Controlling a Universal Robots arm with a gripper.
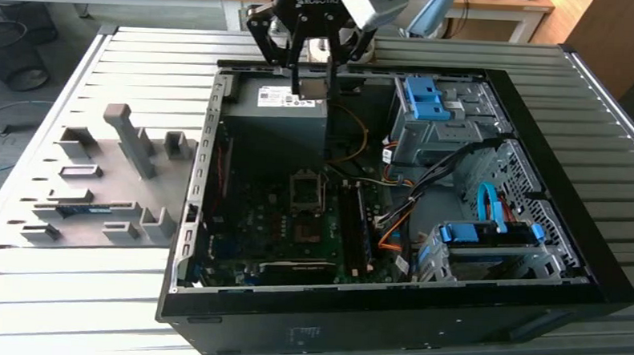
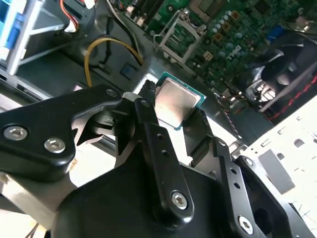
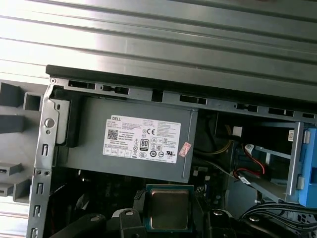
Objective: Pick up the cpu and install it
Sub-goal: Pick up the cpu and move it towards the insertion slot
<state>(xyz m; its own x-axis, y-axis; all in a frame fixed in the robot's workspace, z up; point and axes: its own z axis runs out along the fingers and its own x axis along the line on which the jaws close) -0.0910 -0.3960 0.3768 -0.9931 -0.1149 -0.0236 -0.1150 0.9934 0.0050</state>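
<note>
Gripper (image 2: 174, 110) vert., tight on cpu (image 2: 176, 100)

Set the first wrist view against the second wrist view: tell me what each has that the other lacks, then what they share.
First wrist view, not the second: the white label on the grey power supply, and the slatted table beyond the case edge.
Second wrist view, not the first: the green motherboard with its metal-framed socket.
Both wrist views: the cpu, its silvery top toward the camera, clamped between the fingers of the gripper, with the case interior behind it.
</note>
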